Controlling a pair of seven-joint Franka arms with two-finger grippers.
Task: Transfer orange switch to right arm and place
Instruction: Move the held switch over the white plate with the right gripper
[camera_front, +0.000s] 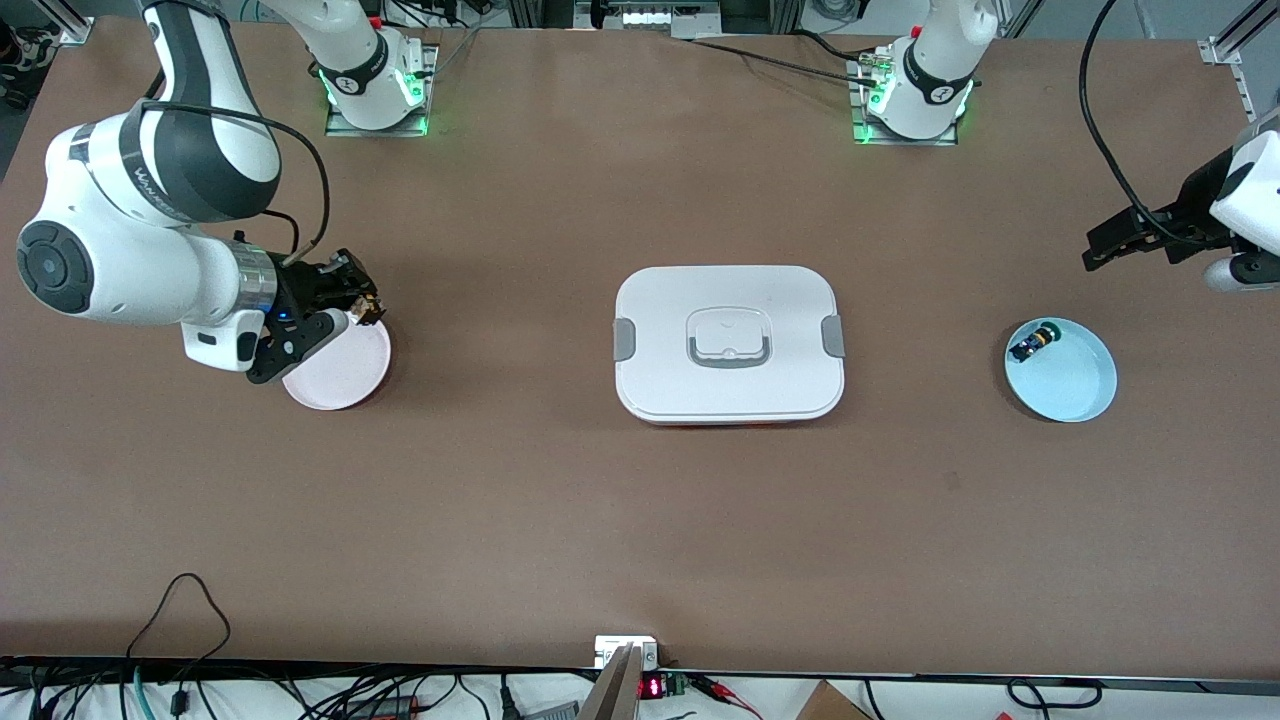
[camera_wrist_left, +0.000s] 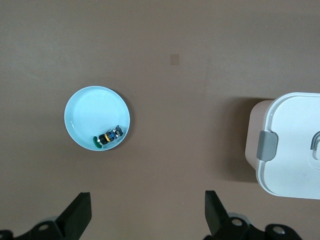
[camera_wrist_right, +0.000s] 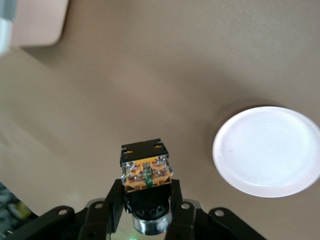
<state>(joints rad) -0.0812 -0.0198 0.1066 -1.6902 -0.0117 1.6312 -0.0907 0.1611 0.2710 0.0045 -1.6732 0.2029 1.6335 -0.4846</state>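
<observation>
- Right gripper has its fingers clamped on the orange switch, so the handover looks done.
- It hovers over the edge of the pink plate at the right arm's end of the table; the plate is bare, so placing is what's left.
- Left gripper waits up in the air with fingers spread wide and nothing between them, near the blue plate.
- That plate holds the small black part with blue and green bits.
- White lidded container sits between the plates.
</observation>
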